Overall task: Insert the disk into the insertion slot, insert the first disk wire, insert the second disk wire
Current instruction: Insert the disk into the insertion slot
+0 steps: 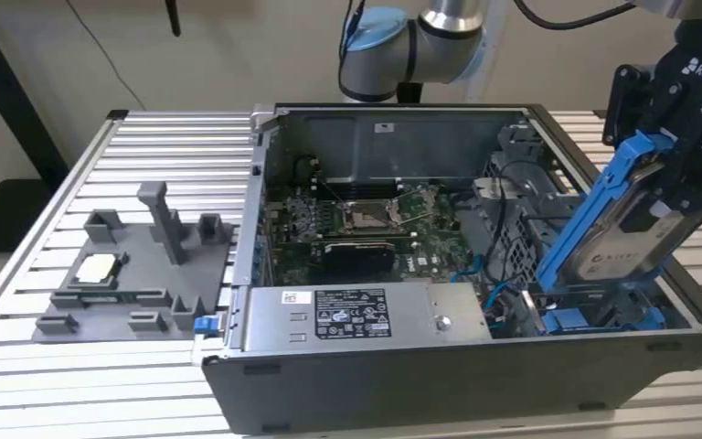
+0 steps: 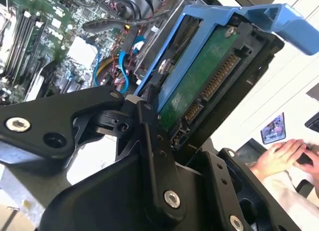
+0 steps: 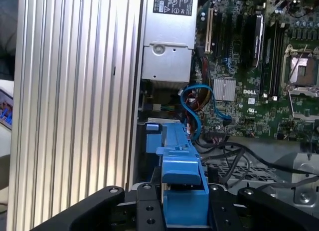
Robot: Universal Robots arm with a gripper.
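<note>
Exterior view: 1 arm, end effector (image 1: 665,169) clenched on the disk (image 1: 620,229), grasping it by the upper end of its blue carrier. The disk stands steeply tilted, top leaning toward the exterior view's right, label side facing the near side. Its lower end reaches down to the blue rails of the insertion slot (image 1: 601,317), at the near corner of the open computer case (image 1: 449,384) on the exterior view's right. Cannot tell whether that end touches the rails. The disk is not lying flat in the slot.

Inside the case: the motherboard (image 1: 364,219) lies on the floor, and the grey power supply (image 1: 351,315) sits along the near wall, just beside the slot on the exterior view's left.

A grey plastic tray (image 1: 132,274) rests on the slatted metal surface (image 1: 34,384), on the exterior view's left of the case, well apart from the disk.

Second wrist view: the green circuit board on the disk's underside and its connector row are exposed, with black fingers (image 2: 152,141) pressed against the carrier edge. A person's hand (image 2: 279,153) rests in the background.

First wrist view: blue cables (image 3: 192,106) curl between the power supply and the motherboard, not plugged into the disk.
</note>
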